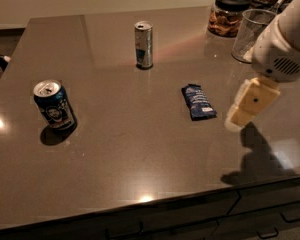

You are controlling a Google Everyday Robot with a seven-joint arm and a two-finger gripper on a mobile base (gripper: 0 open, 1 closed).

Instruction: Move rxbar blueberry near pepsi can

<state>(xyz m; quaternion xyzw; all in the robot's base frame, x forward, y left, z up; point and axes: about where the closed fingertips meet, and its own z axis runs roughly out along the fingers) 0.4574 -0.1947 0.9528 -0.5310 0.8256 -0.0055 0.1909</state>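
Note:
The rxbar blueberry (198, 101) lies flat on the brown table (140, 149), right of centre, in a dark blue wrapper with white patches. The pepsi can (53, 105) stands upright near the table's left edge, dark blue with a silver top. My gripper (250, 104) hangs at the right, just to the right of the bar and above the table surface, apart from the bar. Its cream-coloured fingers point down and to the left. It holds nothing that I can see.
A taller slim silver-and-blue can (144, 45) stands at the back centre. A glass jar with a dark lid (228, 14) and a clear plastic cup (251, 31) stand at the back right. The table's front edge (155, 199) runs below, with drawers underneath.

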